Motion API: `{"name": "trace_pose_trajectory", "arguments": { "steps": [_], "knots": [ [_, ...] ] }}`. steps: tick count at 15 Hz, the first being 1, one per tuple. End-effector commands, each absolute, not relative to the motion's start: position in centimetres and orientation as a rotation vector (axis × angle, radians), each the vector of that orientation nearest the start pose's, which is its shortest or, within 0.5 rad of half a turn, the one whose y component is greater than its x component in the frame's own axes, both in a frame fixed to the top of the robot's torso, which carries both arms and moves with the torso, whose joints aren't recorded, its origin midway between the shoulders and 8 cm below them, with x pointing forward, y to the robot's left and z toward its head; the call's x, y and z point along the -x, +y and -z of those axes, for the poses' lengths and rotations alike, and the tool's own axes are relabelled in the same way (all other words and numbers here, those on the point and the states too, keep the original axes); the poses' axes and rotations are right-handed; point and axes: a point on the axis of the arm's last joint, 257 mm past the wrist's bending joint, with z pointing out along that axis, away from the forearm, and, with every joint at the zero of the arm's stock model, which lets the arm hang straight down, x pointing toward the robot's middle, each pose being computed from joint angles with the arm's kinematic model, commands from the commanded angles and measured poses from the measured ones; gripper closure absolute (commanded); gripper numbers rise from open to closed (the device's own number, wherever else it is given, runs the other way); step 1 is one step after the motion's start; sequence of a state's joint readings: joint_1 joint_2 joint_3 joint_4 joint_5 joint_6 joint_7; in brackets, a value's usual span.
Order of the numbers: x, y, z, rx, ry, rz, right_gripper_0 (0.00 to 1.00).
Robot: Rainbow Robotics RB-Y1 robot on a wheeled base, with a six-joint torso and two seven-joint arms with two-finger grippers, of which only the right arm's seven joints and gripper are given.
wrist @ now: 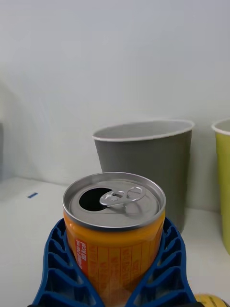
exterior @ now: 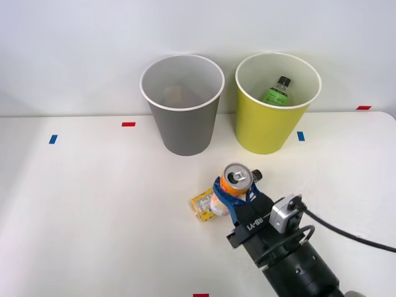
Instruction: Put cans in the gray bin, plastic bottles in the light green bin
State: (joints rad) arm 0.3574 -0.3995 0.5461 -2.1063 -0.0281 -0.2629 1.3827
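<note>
The right gripper [exterior: 234, 189] is clamped on an orange can [wrist: 114, 225]. Next, I judge, carry it to the gray bin [exterior: 182, 105], far left, and release

Right arm — black casing, blue tips.
Ribbed blue fingers [wrist: 62, 268] on the right gripper [exterior: 234, 193], white lettering on black, a silver camera block [exterior: 283, 215], black cable [exterior: 346, 232] trailing off.
</note>
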Motion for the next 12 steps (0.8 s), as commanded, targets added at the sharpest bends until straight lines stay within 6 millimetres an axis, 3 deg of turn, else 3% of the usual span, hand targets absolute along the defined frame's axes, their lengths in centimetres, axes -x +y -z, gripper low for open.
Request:
{"name": "trace_pose_trajectory", "arguments": {
  "steps": [1,3,6,8,12],
  "knots": [
    [-37.1,-3.1,7.5,0.305,1.199,-0.62,1.0],
    [-38.4,-2.5,3.7,0.289,1.114,-0.645,1.0],
    [-39.9,-0.8,-0.4,0.272,1.065,-0.698,1.0],
    [-41.9,0.4,-3.2,0.269,1.07,-0.696,1.0],
    [-46.4,0.7,-7.5,0.265,1.149,-0.64,1.0]
  ]
}}
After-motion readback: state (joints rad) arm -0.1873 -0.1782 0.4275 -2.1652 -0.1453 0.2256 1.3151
